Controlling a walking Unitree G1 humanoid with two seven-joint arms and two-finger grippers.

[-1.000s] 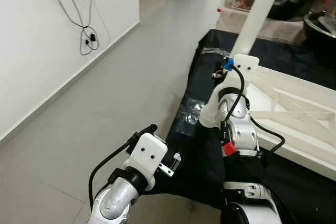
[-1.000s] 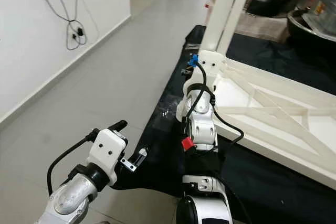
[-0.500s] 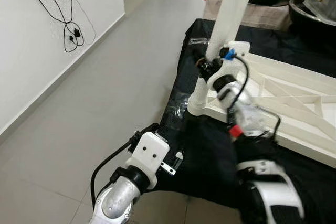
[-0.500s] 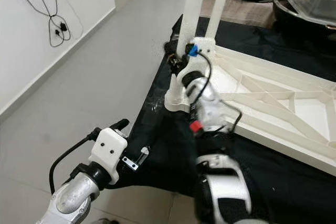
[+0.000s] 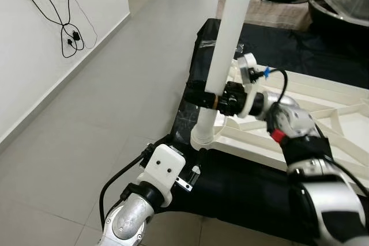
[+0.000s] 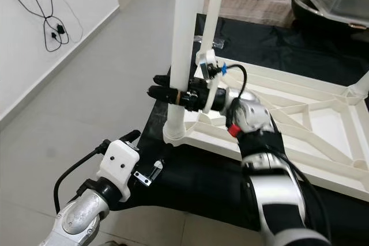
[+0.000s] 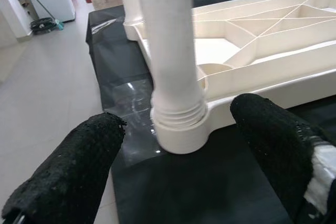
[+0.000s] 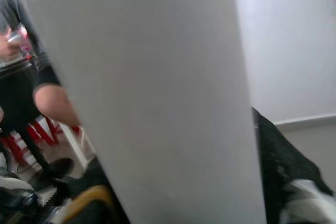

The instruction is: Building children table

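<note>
Grey floor tiles [image 5: 115, 96] run along a white wall [image 5: 34, 73] where black cables [image 5: 69, 36] hang in a loop. Beside the open floor a black cloth [image 5: 242, 182] is spread out, and on it lies the white plastic table top [image 6: 323, 119], turned underside up so that its ribs and diagonal braces face the ceiling.

At the near corner of the table top a white table leg [image 5: 225, 56] stands upright, its lower end seated in the round corner socket [image 7: 181, 129]. In the left wrist view the grooved end of the leg sits just inside the socket's collar. A second leg [image 6: 212, 12] rises behind the first, further along the same edge.

The right gripper [image 6: 173, 93] reaches in from the side of the table top and clasps the near leg partway up, above the socket. Its black fingers [image 6: 161, 92] lie level, one on each side of the leg, pinching it. The right wrist view is pressed close against the pale surface of the leg; beside it a person's arm [image 8: 52, 103] in a dark sleeve can be made out, blurred.

The left gripper [image 7: 178, 182] hovers low at the edge of the cloth, near the socket and apart from it. Its two black fingers [image 7: 73, 171] are spread wide, and between them the wrist view shows the foot of the leg and the socket, with neither finger touching them.
</note>
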